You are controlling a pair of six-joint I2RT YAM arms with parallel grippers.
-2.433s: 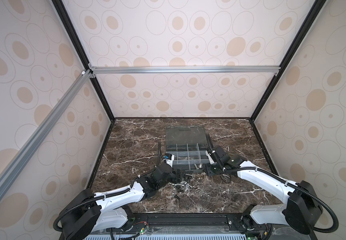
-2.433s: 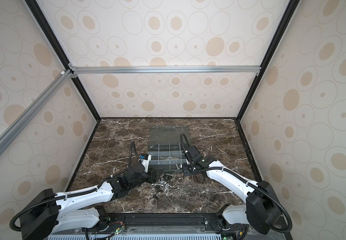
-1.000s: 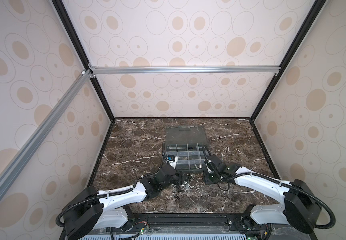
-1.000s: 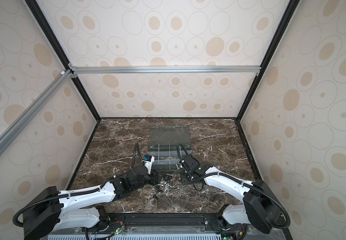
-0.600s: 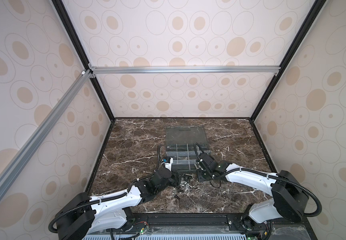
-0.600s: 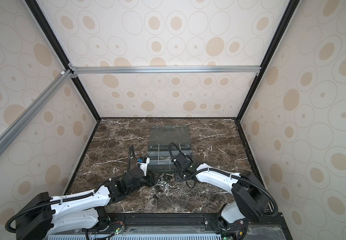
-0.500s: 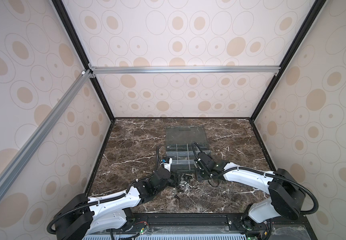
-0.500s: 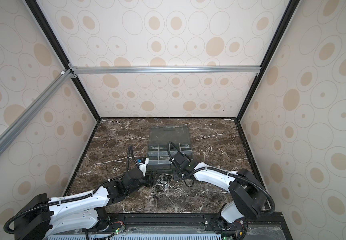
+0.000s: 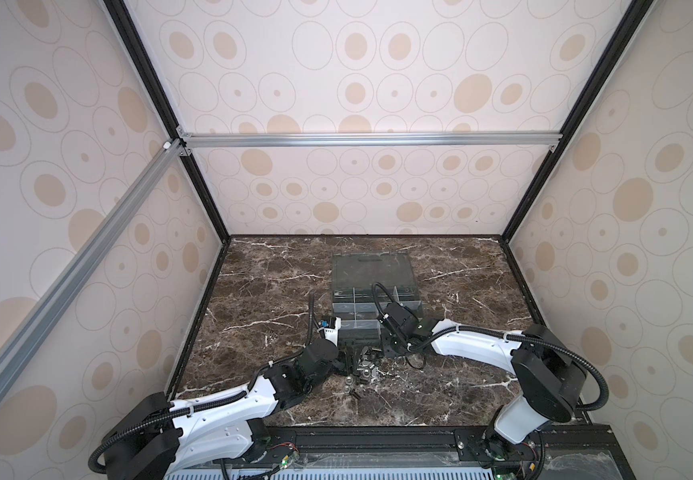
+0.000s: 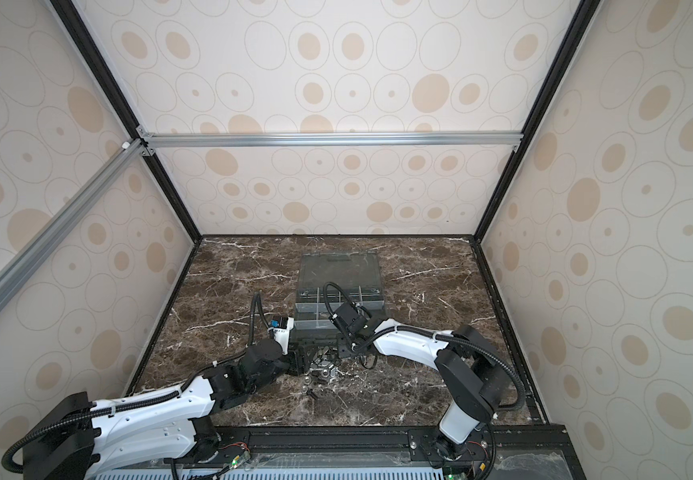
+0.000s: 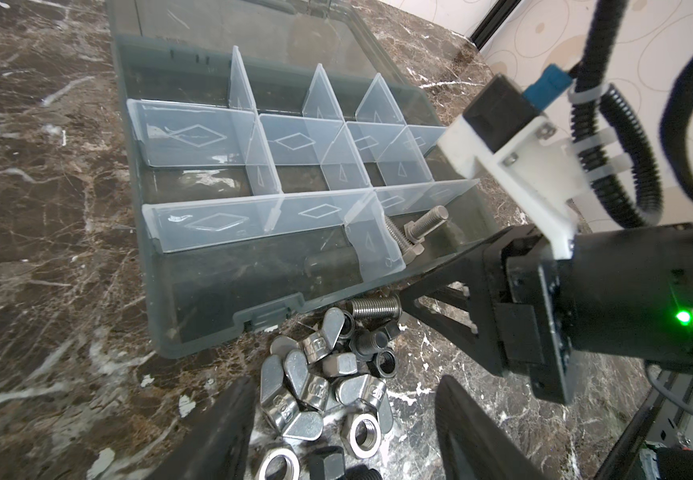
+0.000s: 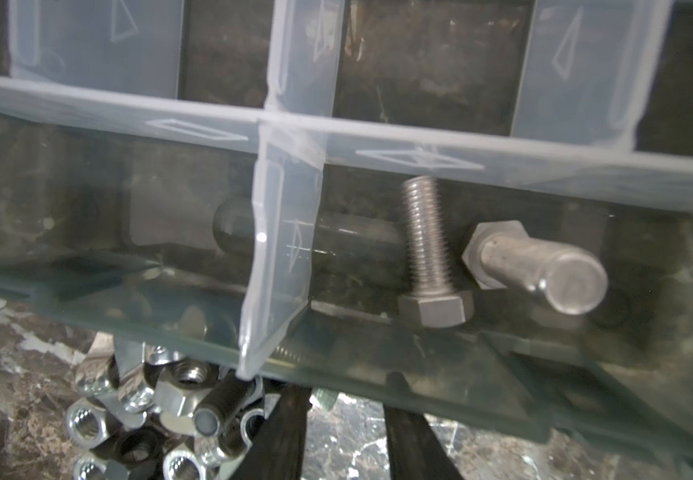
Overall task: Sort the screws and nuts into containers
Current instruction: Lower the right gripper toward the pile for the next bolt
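**Organizer box** (image 11: 220, 291): dark grey, mid-table on marble top (image 11: 37, 216). Clear lid (image 9: 371, 270) lies open flat behind it. Translucent dividers (image 11: 195, 137) split it into compartments.

**Hex bolts** (image 12: 423, 241): silver, qty 2. Both in near-row compartment on right arm's side, just beside each other.

**Loose pile** (image 11: 328, 374): on marble just outside box front wall. Mix of wing nuts (image 11: 294, 386), hex nuts (image 11: 348, 432) and a black screw (image 11: 371, 343), all touching.

**Silver screw** (image 11: 376, 307): threaded, lies along front wall at pile's box-side edge.

**Left gripper** (image 11: 344, 432): jaws wide apart. One finger each side of pile's near end; grips none of it.

**Right gripper** (image 12: 344, 415): low at front wall, next to silver screw. Jaws narrow w/ a gap. A threaded end shows btwn the tips in right wrist view. Clamped or not: can't tell.
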